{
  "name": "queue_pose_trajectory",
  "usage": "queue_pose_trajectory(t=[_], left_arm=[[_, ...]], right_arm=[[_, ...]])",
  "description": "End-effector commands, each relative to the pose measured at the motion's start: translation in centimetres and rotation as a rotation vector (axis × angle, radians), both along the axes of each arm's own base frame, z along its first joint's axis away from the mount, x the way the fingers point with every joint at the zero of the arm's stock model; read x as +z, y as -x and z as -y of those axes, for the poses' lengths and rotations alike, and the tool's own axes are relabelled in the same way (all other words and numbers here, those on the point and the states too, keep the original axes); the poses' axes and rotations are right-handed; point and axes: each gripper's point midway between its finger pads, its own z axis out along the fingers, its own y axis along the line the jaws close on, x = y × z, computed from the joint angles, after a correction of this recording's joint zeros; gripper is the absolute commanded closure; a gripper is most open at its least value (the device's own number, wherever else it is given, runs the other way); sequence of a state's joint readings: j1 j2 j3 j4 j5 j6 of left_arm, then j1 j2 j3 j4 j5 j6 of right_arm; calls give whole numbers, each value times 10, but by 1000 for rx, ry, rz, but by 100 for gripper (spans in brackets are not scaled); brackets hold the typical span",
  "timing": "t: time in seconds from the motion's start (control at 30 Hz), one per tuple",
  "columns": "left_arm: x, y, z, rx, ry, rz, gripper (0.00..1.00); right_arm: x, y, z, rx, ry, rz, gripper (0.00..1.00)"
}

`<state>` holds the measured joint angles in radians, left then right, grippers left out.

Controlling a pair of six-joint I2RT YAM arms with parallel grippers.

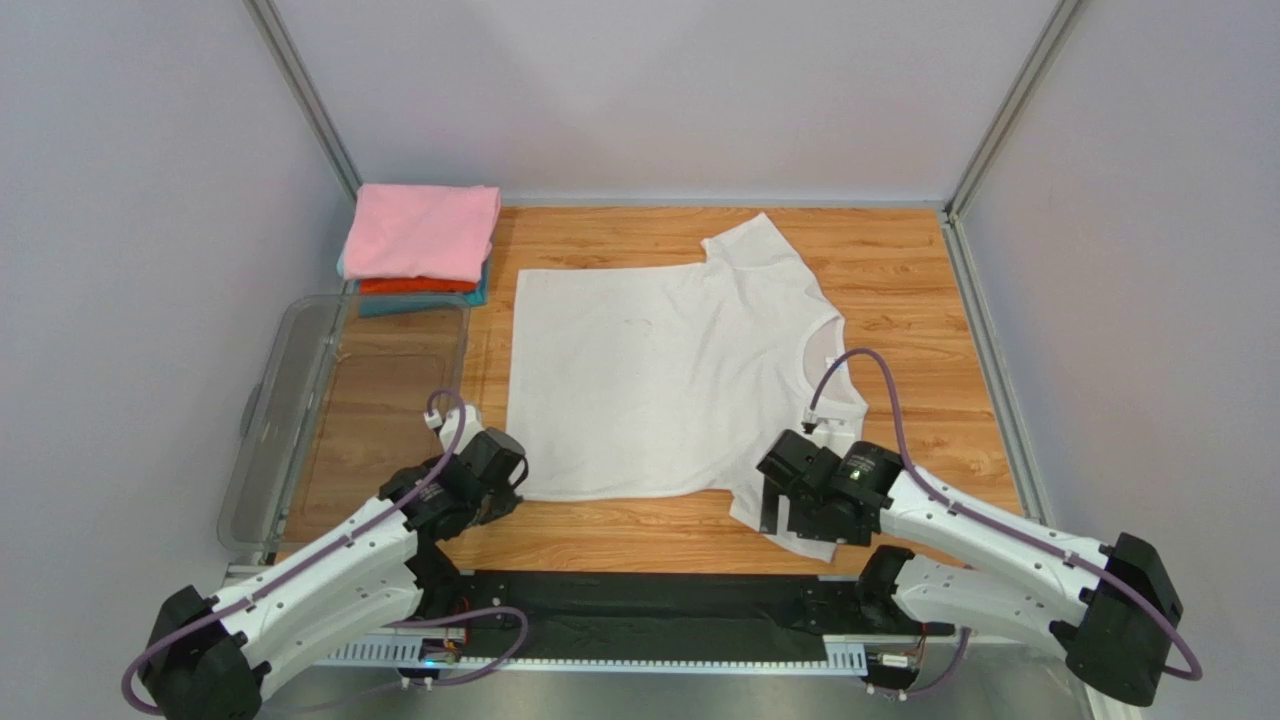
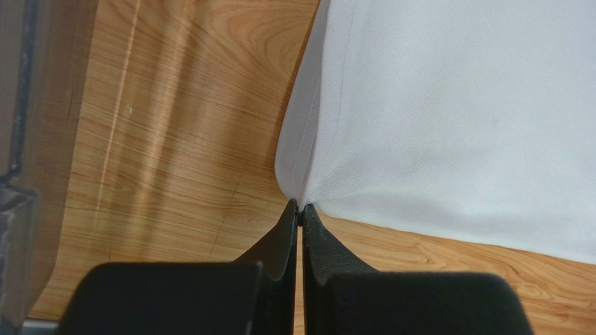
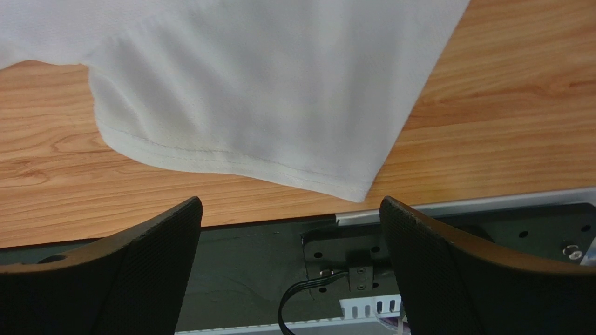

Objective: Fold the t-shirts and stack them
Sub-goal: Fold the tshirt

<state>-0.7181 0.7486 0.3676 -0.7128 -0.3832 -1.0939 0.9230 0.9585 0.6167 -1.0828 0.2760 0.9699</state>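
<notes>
A plain white t-shirt (image 1: 669, 368) lies spread flat on the wooden table, its neck to the right. My left gripper (image 1: 508, 483) is at its near left corner. In the left wrist view this gripper (image 2: 301, 209) is shut on that corner of the white t-shirt (image 2: 448, 118), which is slightly lifted. My right gripper (image 1: 781, 507) hovers over the near sleeve. In the right wrist view it (image 3: 290, 216) is open and empty, with the sleeve hem (image 3: 266, 105) just beyond its fingertips. Folded pink (image 1: 421, 230), orange-red (image 1: 413, 284) and teal (image 1: 436, 303) t-shirts are stacked at the back left.
A clear plastic bin (image 1: 286, 420) stands along the left edge of the table, next to my left arm. The table's near edge and a black base plate (image 3: 238, 272) with a cable lie under my right gripper. Grey walls enclose the back and sides.
</notes>
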Motion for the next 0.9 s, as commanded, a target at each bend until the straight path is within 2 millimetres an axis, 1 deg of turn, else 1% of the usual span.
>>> queue_pose_trajectory(t=[0.0, 0.07, 0.13, 0.17, 0.23, 0.27, 0.3, 0.4, 0.6, 0.7, 0.8, 0.83, 0.87], left_arm=[[11, -8, 8, -13, 37, 47, 100], [12, -8, 10, -22, 49, 45, 100], [13, -8, 13, -29, 61, 46, 100], [12, -8, 13, -36, 62, 43, 100], [13, -8, 16, -43, 70, 46, 100], [14, -9, 16, -48, 73, 50, 100], [13, -9, 16, -47, 70, 50, 100], [13, -8, 16, -55, 71, 52, 100], [14, -11, 17, -55, 75, 65, 100], [16, -12, 18, -61, 78, 72, 100], [18, -13, 19, -64, 78, 77, 100], [18, -13, 19, -66, 77, 76, 100], [18, -13, 19, -65, 79, 77, 100]], right_arm=[[-2, 16, 18, -118, 26, -34, 2], [-3, 17, 19, -138, 0, -20, 3], [-10, 18, 26, -180, 7, -10, 4], [-11, 17, 28, -204, 0, -10, 10], [-17, 17, 32, -237, -10, -8, 16], [-19, 17, 35, -260, -11, -10, 27], [-23, 18, 38, -271, -9, -12, 30], [-30, 19, 39, -299, -25, -39, 33], [-40, 19, 36, -289, -13, -92, 41], [-42, 19, 35, -276, 11, -117, 49], [-43, 18, 34, -271, 19, -121, 58], [-42, 17, 34, -269, 16, -116, 70], [-42, 16, 34, -260, 13, -110, 75]])
